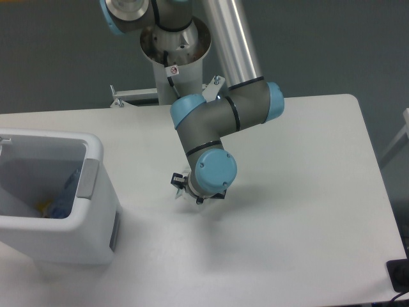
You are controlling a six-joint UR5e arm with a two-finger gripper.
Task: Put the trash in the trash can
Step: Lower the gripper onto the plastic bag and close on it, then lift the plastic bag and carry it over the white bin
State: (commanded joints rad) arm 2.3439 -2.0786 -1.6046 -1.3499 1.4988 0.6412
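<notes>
Gripper point(192, 194): fingers hidden under the wrist housing; jaw state cannot be told. Wrapper point(183, 179): only a small white sliver shows beside the wrist, the rest is covered, and whether it is gripped cannot be told. Bin point(96, 192): left side cut off by the frame edge. Bottle point(66, 192): partly hidden by the bin wall, its outline indistinct. Black object point(399, 275): cut off at the right edge, unidentifiable.

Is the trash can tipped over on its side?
No, the trash can stands upright on the table, its opening facing up.
</notes>
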